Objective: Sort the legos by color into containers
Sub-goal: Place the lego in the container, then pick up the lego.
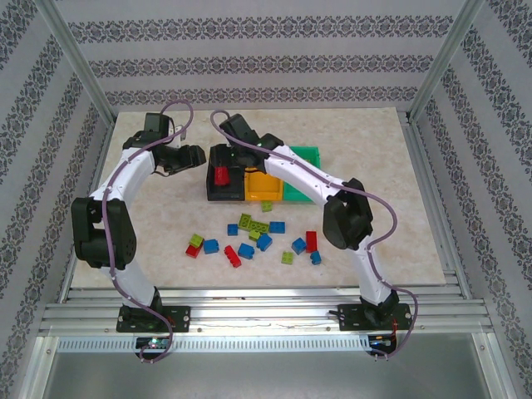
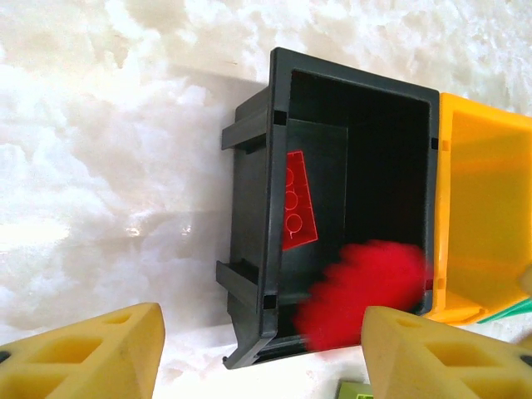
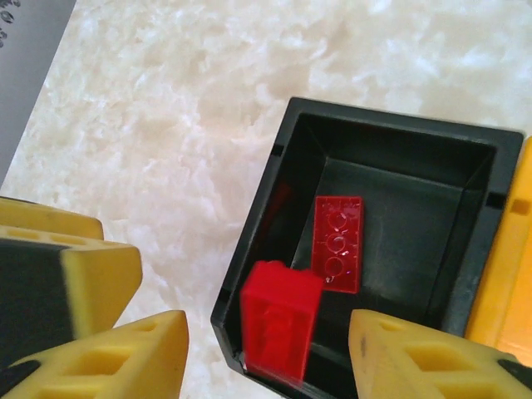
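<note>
One flat red studded brick (image 3: 338,243) lies in the black plastic bin (image 3: 399,126), another red brick (image 3: 281,320) is loose between the right gripper's (image 3: 268,349) spread jaws, the left gripper (image 2: 262,349) gapes empty, and a dozen-odd bricks (image 1: 246,250) await sorting on the counter (image 1: 374,166).

1. The black bin (image 1: 218,195) stands open-topped at centre frame in the top view. A flat red brick (image 3: 338,243) lies studs-down on its floor.
2. A second red brick (image 3: 280,320), blurred and tilted, shows over the bin's lower-left corner in the right wrist view.
3. The orange-yellow bin (image 1: 262,187) sits against the black bin's right side, and the green bin (image 1: 307,155) is next on the right.
4. Loose legos (image 1: 246,250) in red, blue and lime green lie scattered below the bins.
</note>
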Robot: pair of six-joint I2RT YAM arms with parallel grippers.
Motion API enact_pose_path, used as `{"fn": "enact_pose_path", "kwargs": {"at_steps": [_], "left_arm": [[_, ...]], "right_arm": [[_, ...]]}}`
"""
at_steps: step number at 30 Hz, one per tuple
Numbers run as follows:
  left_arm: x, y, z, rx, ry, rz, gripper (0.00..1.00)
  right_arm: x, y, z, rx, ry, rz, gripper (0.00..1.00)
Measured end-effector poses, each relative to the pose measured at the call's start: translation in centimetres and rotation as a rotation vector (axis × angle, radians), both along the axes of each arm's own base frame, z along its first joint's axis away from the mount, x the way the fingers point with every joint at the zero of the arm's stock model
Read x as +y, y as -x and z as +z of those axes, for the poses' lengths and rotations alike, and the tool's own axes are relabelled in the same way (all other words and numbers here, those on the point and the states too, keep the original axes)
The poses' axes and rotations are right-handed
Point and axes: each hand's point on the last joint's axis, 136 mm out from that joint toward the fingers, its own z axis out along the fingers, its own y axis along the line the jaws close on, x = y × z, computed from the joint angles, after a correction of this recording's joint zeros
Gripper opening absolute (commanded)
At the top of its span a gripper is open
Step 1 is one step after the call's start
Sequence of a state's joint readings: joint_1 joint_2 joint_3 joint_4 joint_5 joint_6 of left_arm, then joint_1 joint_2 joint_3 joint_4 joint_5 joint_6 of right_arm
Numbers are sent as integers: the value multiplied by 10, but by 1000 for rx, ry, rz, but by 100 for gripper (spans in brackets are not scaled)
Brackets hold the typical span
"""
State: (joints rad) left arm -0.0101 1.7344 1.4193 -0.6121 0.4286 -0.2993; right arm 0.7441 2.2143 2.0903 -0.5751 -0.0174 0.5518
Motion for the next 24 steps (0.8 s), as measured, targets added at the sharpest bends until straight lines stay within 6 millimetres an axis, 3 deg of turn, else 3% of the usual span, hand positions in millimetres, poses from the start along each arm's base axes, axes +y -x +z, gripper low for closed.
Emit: {"fn": "enact_pose_path", "kwargs": {"at_steps": [3,8,20,24], "left_arm": [[2,0,-1,-3,-15,2,65],[4,1,1,-8,-28,7,65],[12,1,1,-25,-77,10,65],[14,0,1,-29,-92,12,65]], "right_arm": [[-6,3,7,-23,15,16,57],[-33,19,2,0,28,48,56],[-96,85,-17,-36,95,198,53],[-125,102,-35,-42,101,198,53]]}}
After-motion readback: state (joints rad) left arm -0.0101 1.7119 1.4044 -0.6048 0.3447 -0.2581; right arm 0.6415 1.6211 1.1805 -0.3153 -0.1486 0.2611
